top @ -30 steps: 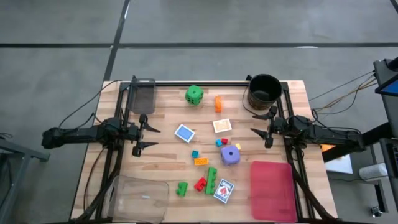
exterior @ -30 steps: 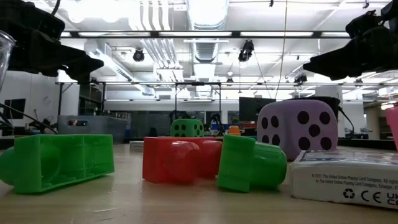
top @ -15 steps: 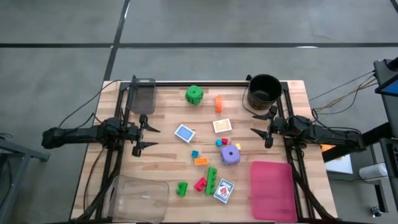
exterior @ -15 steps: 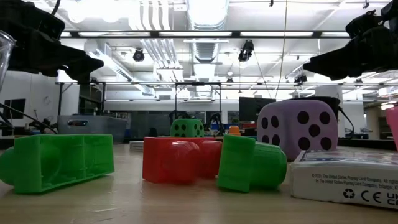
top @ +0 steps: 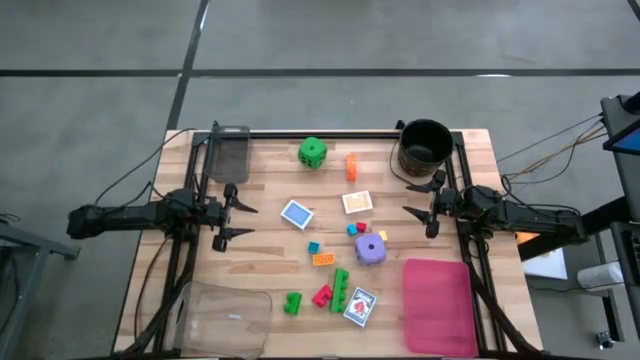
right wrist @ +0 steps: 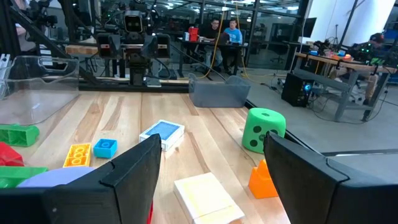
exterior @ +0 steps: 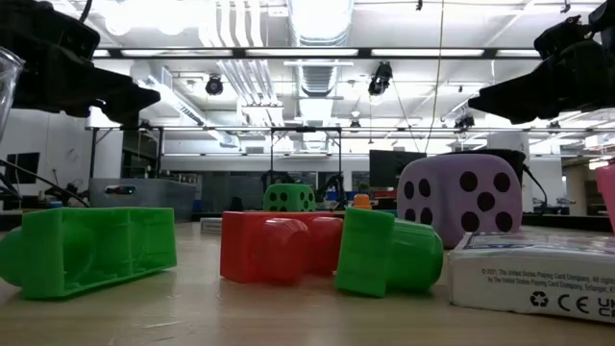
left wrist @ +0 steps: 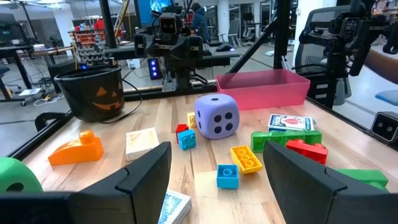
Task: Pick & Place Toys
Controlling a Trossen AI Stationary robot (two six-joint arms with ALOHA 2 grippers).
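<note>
Taking the purple dotted foam die (top: 370, 249) as landmark: toward the left arm, a broad strip of bare wooden table (top: 265, 250) is lying open, offering free passage. Small plastic bricks (top: 357, 229) are crowding right against the die's far side, and a yellow brick (top: 323, 259) is sitting just beside it. Nearer the front edge, green and red bricks (top: 330, 292) and a card pack (top: 360, 306) are clustering tightly, possibly touching. The flat pink rectangular tray (top: 437, 305) and the black round bucket (top: 424, 146) are walling the right side.
</note>
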